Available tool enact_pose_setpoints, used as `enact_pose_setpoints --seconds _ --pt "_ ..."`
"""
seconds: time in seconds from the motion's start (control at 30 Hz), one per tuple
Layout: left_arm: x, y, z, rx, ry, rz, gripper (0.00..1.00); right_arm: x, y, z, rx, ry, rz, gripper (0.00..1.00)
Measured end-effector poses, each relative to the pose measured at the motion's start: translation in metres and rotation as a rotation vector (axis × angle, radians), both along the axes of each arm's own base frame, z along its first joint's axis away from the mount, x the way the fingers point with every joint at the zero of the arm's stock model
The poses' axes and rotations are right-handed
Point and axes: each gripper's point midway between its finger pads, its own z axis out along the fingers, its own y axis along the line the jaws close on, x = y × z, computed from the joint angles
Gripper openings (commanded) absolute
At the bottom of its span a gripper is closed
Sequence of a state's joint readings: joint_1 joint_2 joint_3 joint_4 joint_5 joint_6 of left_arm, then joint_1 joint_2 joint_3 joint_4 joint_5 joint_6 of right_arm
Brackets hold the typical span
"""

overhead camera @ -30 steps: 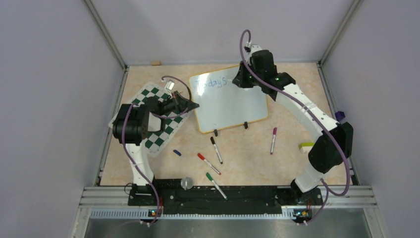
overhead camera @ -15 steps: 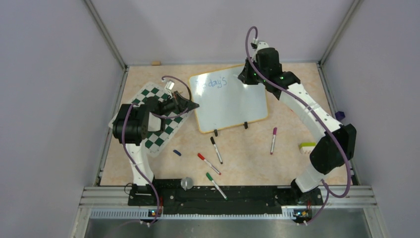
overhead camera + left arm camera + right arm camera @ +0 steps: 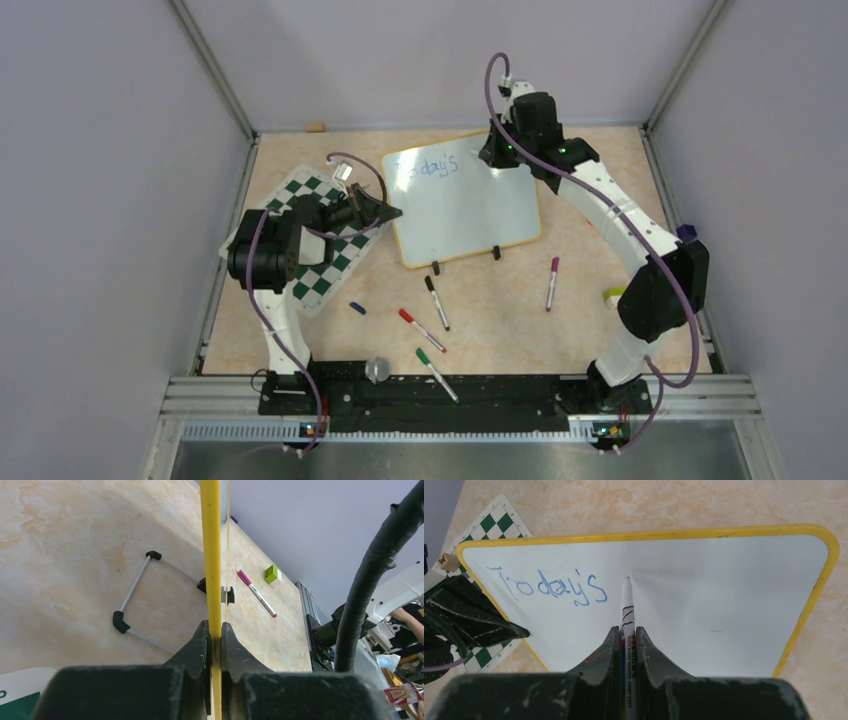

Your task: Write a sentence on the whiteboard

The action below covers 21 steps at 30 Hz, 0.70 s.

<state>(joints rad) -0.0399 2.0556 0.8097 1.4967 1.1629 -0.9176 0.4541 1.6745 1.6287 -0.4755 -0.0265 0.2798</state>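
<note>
At the left edge of the whiteboard (image 3: pixel 470 215), the folded left arm's left gripper (image 3: pixel 214 635) pinched the yellow rim. The right arm arched over the whiteboard's far right corner. Its right gripper (image 3: pixel 626 635) clamped a marker (image 3: pixel 626 605), tip just right of the sentence (image 3: pixel 549 587), "Today's", along the far edge.

Bright, even light; soft shadows; near fingers (image 3: pixel 610 655) blurred in wrist views.
</note>
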Motion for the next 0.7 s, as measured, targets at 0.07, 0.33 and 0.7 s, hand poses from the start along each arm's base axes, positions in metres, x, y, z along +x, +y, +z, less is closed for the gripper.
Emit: enact_pose_setpoints --seconds 0.07,0.33,0.7 --pt "0.0 0.0 0.0 0.0 0.0 0.0 0.0 0.003 0.002 -0.002 -0.002 0.007 0.002 0.0" --pt "0.0 0.0 0.0 0.0 0.0 0.001 0.0 0.011 0.006 -0.001 0.001 0.002 0.004 0.0" --pt "0.0 0.0 0.0 0.0 0.0 0.001 0.0 0.014 0.001 0.0 -0.013 -0.007 -0.025 0.0"
